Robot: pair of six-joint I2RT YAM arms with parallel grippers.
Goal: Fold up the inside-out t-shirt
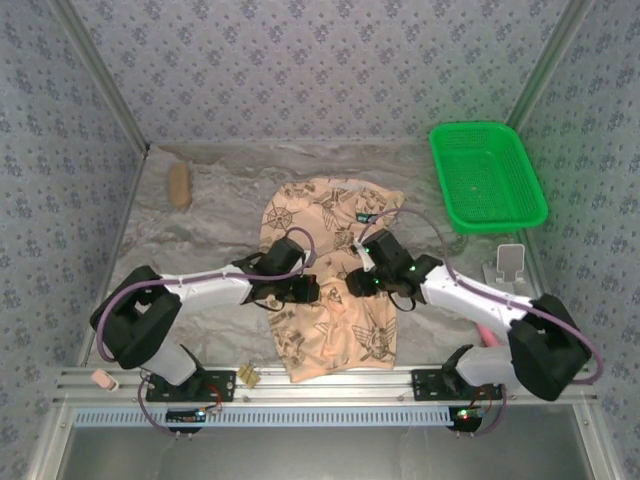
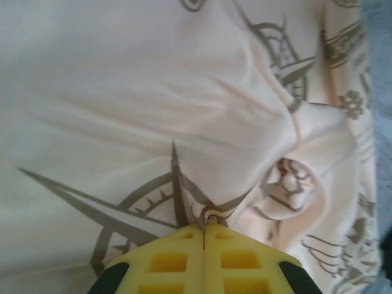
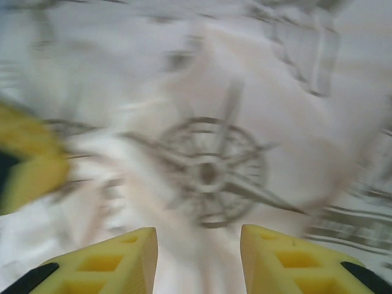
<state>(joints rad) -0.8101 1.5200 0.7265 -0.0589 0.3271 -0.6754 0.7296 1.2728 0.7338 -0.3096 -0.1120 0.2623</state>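
Barely started, I reckon. My left claw [image 2: 205,228] was pinched together on a little tuck of the inside-out t-shirt [image 1: 335,340], and my right claw [image 3: 199,245] was apart just over it. The shirt lay rumpled mid-frame on the bench [image 1: 200,240], compass prints showing, no neat fold yet.

Even, soft light; right wrist view smeared by motion blur (left wrist sharper)
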